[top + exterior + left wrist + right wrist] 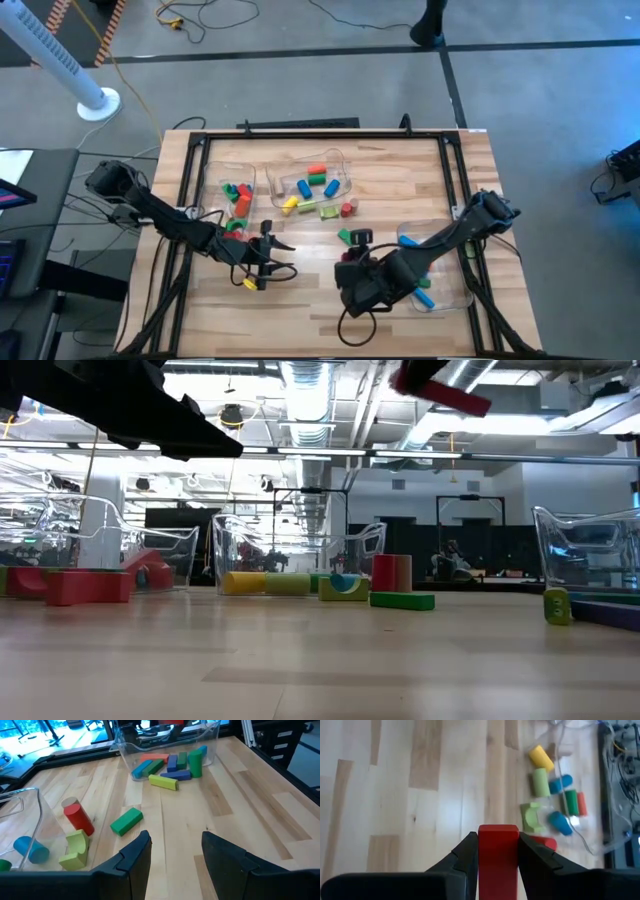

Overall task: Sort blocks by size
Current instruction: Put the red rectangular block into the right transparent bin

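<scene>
My right gripper (pixel 498 837) is shut on a red bar block (pixel 498 855) and hovers over the table's near middle (pixel 352 262). The low view shows that block high up (pixel 440 395). My left gripper (pixel 175 840) stands open over bare wood at the near left (pixel 268 262), with nothing between its fingers. A green bar (pixel 126 821), a red cylinder (pixel 79 816) and a light green arch (pixel 75 850) lie loose on the table. More blocks lie in the clear bins. My right gripper pinches the red bar's two long sides (pixel 482 851) between its two fingers. The bar lies crosswise to the fingers, and a long part of it sticks out to one side. They come slanting down from above. The bar is lifted clear of the table and tilted.
Three clear bins stand on the table: one at the far left (pixel 235 190), one at the far middle (pixel 315 180), one at the near right (pixel 440 265) under my right arm. A small yellow piece is on my left gripper itself. A black frame (pixel 190 200) rims the table.
</scene>
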### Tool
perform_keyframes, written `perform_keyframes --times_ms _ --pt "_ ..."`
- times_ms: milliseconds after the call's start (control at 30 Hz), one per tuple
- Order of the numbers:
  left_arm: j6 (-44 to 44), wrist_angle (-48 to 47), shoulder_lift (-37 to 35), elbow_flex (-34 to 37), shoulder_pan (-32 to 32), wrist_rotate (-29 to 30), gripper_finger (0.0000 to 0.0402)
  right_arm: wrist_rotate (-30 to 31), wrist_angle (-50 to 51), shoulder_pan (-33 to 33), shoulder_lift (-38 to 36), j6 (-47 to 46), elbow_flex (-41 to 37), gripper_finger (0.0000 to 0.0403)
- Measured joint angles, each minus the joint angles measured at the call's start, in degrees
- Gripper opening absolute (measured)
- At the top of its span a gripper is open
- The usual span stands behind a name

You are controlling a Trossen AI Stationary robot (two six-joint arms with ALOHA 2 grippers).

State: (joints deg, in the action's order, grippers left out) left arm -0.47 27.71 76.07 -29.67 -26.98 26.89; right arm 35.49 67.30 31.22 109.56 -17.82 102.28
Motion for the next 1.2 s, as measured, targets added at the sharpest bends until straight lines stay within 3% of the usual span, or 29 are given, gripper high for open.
perform_keyframes --times_ms 267,500,867,1200 --pt "0.00 -0.48 0.00 0.00 0.00 0.00 0.0169 0.48 14.73 1.20 -0.06 -8.05 3.50 0.0135" --pt "0.02 -0.49 0.00 0.00 0.00 0.00 0.0169 0.39 21.54 3.34 -1.73 -14.75 3.70 0.0135" --pt "-0.33 -1.33 0.00 0.00 0.00 0.00 0.0169 -0.29 22.63 6.44 -7.31 -20.98 3.09 0.0135" --pt "-0.24 -1.32 0.00 0.00 0.00 0.00 0.0169 -2.74 22.62 7.66 -14.30 -28.96 -6.56 0.0135"
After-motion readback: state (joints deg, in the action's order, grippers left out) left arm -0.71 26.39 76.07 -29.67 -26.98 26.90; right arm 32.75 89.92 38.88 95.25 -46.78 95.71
